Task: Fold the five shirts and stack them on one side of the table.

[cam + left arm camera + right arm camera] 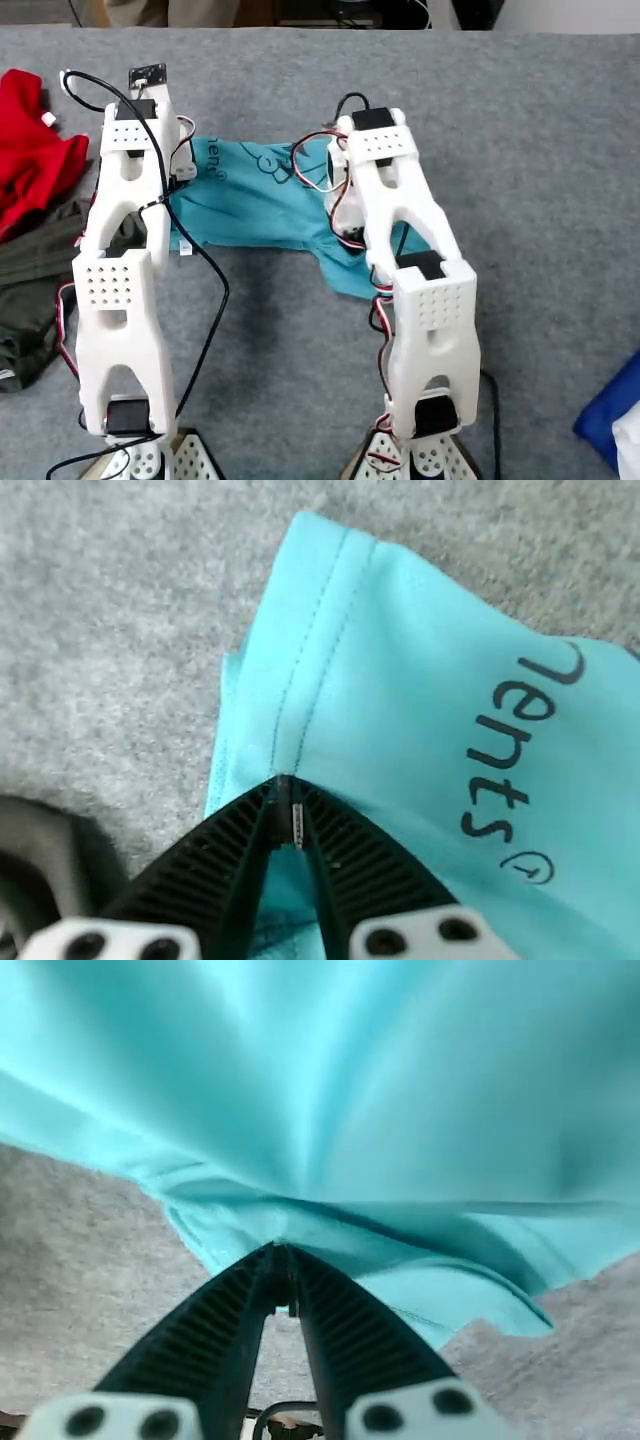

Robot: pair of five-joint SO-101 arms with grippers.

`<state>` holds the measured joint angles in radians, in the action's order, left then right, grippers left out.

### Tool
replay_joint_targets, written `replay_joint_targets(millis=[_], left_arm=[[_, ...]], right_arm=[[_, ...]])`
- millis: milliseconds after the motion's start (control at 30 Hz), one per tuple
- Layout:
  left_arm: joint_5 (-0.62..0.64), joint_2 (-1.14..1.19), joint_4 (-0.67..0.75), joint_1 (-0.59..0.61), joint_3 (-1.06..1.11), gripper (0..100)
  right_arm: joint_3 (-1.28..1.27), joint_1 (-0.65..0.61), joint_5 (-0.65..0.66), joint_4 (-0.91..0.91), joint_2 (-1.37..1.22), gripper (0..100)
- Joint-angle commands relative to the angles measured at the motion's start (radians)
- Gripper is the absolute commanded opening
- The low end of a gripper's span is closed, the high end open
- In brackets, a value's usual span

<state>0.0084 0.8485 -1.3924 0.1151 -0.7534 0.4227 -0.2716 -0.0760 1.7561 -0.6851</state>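
Both grippers are clenched on the teal shirt (pixel 250 200): the left gripper (pixel 285 810) pinches its hemmed left edge, the right gripper (pixel 282 1270) a fold on its right. It lies mid-table, already doubled over lengthwise. A red shirt (pixel 30 160) and an olive shirt (pixel 30 290) sit crumpled at the left, a blue shirt (pixel 610 405) near right. No stack shows, so I'd say most work remains.

arms (pixel 120 290): 2, white, perforated | cables (pixel 226 290): black, red | left claw (pixel 286 810): black, ribbed

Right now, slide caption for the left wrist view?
Left gripper shut on the stitched hem of the teal shirt, over the grey table.
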Motion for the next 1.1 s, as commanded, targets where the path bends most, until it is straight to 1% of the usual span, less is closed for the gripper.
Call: replay_joint_targets(millis=[0,167,367,500,567,733,833,867,900,1000,1067], left_arm=[[0.002,-0.015,0.005,-0.008,-0.037,2],[0.002,-0.015,0.003,-0.003,-0.035,2],[0.0,-0.015,0.003,-0.003,-0.035,2],[0.0,-0.015,0.003,-0.003,-0.035,2],[0.0,-0.015,0.003,-0.003,-0.035,2],[0.0,-0.015,0.003,-0.002,-0.035,2],[0.0,-0.015,0.003,-0.002,-0.044,2],[0.0,-0.019,0.003,-0.002,-0.044,2],[0.0,-0.024,0.003,0.0,-0.044,2],[0.006,-0.025,0.002,0.006,-0.063,2],[0.008,-0.025,-0.02,0.017,-0.123,2]], right_arm=[[0.031,-0.028,0.003,0.02,0.004,0.5],[0.031,-0.062,0.003,0.018,-0.004,0.5],[0.021,-0.058,0.005,0.028,0.002,0.5],[-0.079,-0.093,0.074,0.028,0.004,0.5],[-0.127,-0.111,0.075,0.028,0.004,0.5],[-0.128,-0.102,0.077,0.026,0.019,0.5],[-0.079,-0.076,0.083,0.026,0.093,0.5],[-0.05,-0.062,0.103,0.026,0.127,0.5],[-0.015,-0.042,0.158,0.023,0.159,0.5],[0.142,0.045,0.428,-0.026,0.229,0.5],[0.242,0.113,0.605,-0.127,0.234,0.5]])
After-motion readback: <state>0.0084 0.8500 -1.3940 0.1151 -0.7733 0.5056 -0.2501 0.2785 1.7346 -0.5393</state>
